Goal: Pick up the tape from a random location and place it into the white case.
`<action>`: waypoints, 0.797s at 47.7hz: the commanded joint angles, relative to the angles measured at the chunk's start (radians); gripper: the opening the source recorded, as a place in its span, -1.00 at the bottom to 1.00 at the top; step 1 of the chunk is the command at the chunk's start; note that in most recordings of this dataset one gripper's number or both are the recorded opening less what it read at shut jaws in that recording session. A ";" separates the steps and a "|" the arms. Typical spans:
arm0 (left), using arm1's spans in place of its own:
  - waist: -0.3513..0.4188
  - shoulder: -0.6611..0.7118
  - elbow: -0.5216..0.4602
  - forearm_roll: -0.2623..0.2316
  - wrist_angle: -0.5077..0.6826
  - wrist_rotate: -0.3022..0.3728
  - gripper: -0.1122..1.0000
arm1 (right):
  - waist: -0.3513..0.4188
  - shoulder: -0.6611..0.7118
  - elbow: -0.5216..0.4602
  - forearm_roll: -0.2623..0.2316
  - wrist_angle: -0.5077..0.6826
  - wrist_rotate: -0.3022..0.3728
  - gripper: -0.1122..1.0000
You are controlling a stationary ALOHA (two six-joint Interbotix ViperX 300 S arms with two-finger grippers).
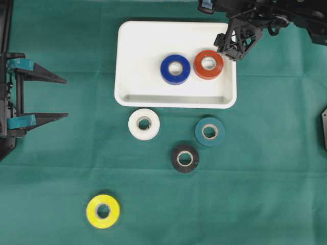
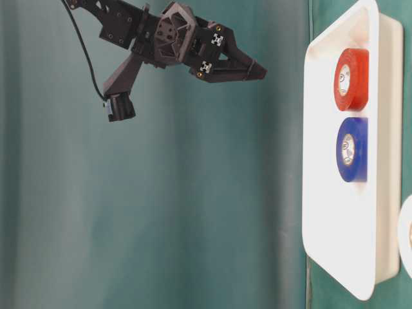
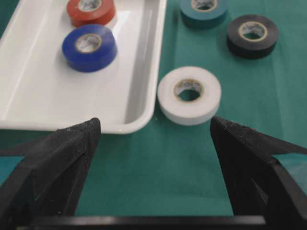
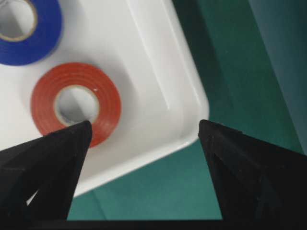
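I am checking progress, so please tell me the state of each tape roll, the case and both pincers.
red tape: flat in white case
blue tape: flat in case
white tape: on cloth, outside
teal tape: on cloth
black tape: on cloth
yellow tape: on cloth
left pincer: open, empty
right pincer: open, empty

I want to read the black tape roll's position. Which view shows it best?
The overhead view: the black tape roll lies whole on the green cloth, below the white case. The left wrist view shows it far off; the other two miss it.
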 commanded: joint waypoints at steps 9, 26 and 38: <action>-0.002 0.005 -0.017 -0.002 0.005 0.000 0.87 | 0.144 -0.025 -0.025 0.008 -0.044 0.031 0.79; 0.000 0.005 -0.018 -0.002 0.015 0.002 0.87 | 0.351 -0.026 -0.035 0.006 -0.106 0.075 0.79; 0.005 0.002 -0.017 -0.002 0.017 0.002 0.87 | 0.383 -0.087 0.012 0.006 -0.109 0.075 0.79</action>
